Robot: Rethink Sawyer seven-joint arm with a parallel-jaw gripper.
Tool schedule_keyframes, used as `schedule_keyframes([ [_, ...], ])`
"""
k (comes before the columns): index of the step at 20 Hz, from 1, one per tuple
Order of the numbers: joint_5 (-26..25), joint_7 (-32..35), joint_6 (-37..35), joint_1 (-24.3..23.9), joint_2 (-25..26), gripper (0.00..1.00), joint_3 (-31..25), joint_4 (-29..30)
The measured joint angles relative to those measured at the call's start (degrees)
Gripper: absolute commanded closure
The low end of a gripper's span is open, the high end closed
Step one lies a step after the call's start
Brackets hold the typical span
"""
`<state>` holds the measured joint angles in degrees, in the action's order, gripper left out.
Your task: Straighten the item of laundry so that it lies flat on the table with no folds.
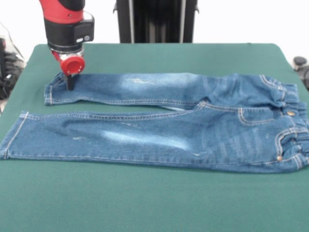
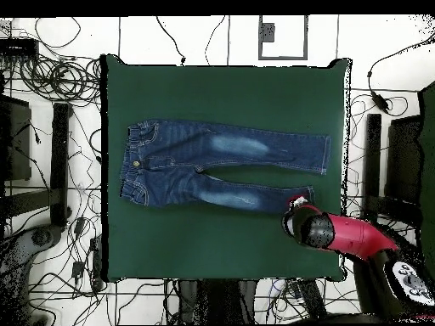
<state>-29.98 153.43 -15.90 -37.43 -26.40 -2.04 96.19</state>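
Here, the jeans [image 1: 164, 125] lie spread across the green table [image 1: 145, 203], both legs stretched out, waistband at your right. Farther back, the gripper [image 1: 69, 83] touches the rear leg's cuff; you cannot tell whether it is clamped.

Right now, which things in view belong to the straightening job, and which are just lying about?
Part of the job:
- jeans, spread out, legs apart
- table under them
- gripper, down at the hem of the leg nearer the robot

Just lying about:
- cables on the floor around the table
- dark stands beside the table
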Motion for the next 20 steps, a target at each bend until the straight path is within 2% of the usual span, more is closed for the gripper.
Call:
schedule_keyframes([
  [20,0.0,0.0,2.0,1.6,0.3,1.00,2.0,0.0],
])
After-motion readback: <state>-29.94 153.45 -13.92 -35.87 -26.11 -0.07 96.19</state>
